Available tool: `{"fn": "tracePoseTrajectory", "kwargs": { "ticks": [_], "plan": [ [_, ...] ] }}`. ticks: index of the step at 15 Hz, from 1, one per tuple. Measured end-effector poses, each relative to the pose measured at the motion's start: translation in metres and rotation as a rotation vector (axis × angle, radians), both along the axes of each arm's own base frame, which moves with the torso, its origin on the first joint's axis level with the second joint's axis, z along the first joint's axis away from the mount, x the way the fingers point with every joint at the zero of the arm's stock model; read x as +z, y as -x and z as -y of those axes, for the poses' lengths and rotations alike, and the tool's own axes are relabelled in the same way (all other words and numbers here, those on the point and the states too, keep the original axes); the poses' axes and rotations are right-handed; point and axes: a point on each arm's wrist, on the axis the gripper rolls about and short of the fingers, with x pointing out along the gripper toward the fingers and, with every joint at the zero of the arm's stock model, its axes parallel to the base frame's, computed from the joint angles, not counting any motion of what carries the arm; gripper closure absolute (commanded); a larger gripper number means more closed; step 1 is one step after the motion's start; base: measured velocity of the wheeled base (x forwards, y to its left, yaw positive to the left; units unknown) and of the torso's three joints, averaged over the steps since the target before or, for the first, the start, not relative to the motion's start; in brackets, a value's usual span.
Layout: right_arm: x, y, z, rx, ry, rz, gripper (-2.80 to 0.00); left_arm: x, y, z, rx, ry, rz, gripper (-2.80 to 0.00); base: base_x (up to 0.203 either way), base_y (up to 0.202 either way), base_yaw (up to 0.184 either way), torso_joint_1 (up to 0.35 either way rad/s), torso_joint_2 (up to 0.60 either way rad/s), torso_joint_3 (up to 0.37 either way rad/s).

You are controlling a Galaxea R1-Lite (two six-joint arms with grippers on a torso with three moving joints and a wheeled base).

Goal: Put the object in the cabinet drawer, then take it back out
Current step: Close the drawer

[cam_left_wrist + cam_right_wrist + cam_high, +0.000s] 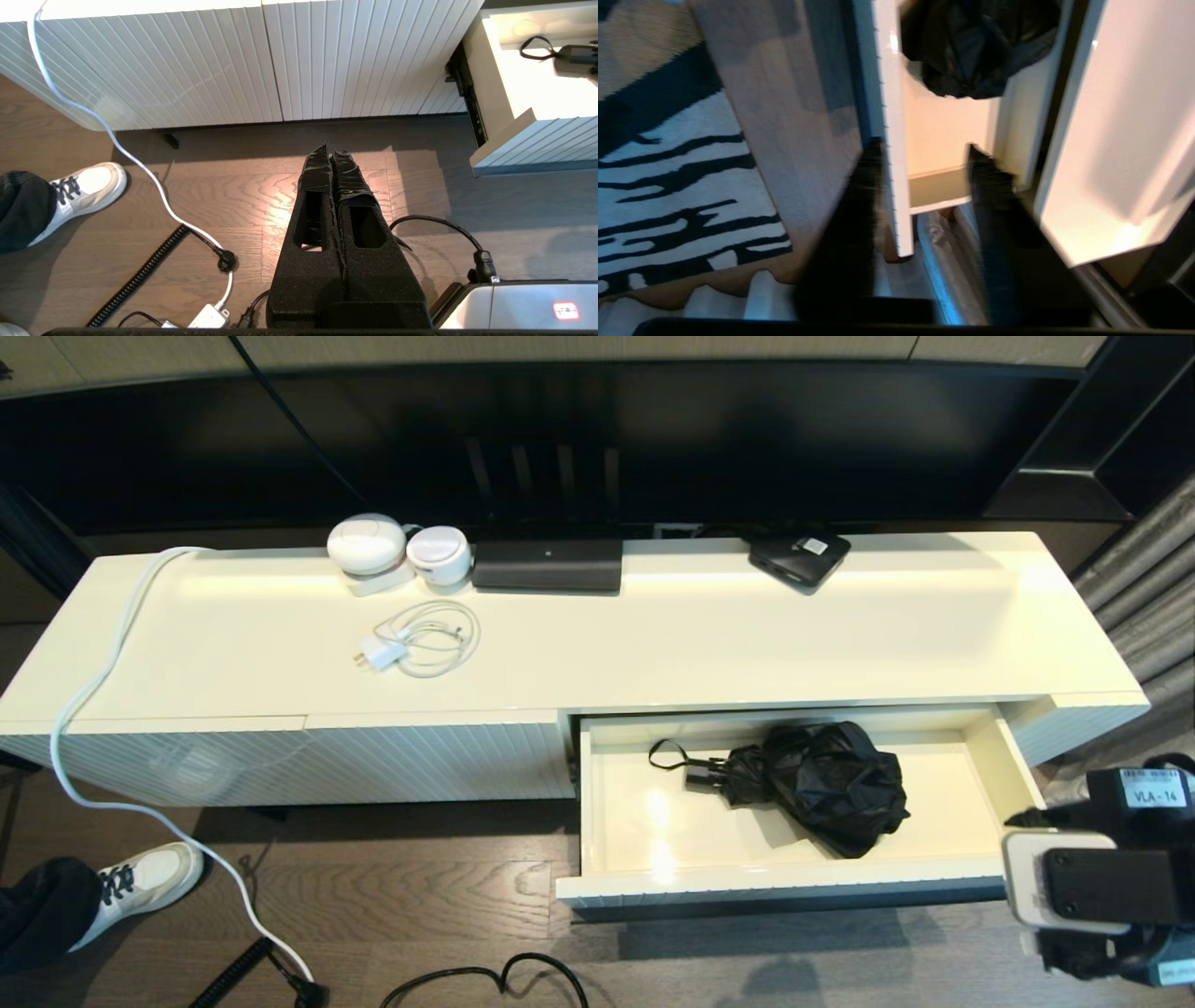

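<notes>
Lying in the pulled-out cabinet drawer (1013, 775), the umbrella (826, 784) is seen with its handle and wrist loop pointing toward the drawer's left side. The right tool (924, 154) is spread wide at the drawer's right end, one finger outside the fluted front, the other inside; nothing is gripped. The left tool (332, 154) is held pressed shut and empty above the floor (233, 186).

drawer (1013, 775) open above, umbrella (822, 784) inside

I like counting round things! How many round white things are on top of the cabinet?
2: a bigger white pod and a smaller white pod, side by side at the back, behind the coiled white charger.
</notes>
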Motion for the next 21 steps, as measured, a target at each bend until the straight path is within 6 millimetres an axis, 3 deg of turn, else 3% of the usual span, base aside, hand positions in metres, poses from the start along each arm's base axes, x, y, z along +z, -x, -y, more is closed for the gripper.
{"fn": "tracePoseTrajectory", "kwargs": {
  "ticks": [4,9,14,21],
  "plan": [
    [-0.021,0.026,0.005,0.118,-0.049,-0.133,0.00,0.000,0.000,0.000,0.000,0.000,0.000,0.00,0.000,0.000,0.000,0.000,0.00,0.000],
    [-0.048,0.026,0.001,0.179,-0.077,-0.307,0.00,0.000,0.000,0.000,0.000,0.000,0.001,0.00,0.000,0.000,0.000,0.000,0.00,0.000],
    [-0.073,0.007,-0.012,0.199,-0.070,-0.468,0.00,0.000,0.000,0.000,0.000,0.000,0.000,0.00,0.000,0.000,0.000,0.000,0.00,0.000],
    [-0.092,-0.042,-0.040,0.205,-0.068,-0.524,0.00,0.000,0.000,0.000,0.000,0.000,0.000,0.00,0.000,0.000,0.000,0.000,0.00,0.000]
  ]
}}
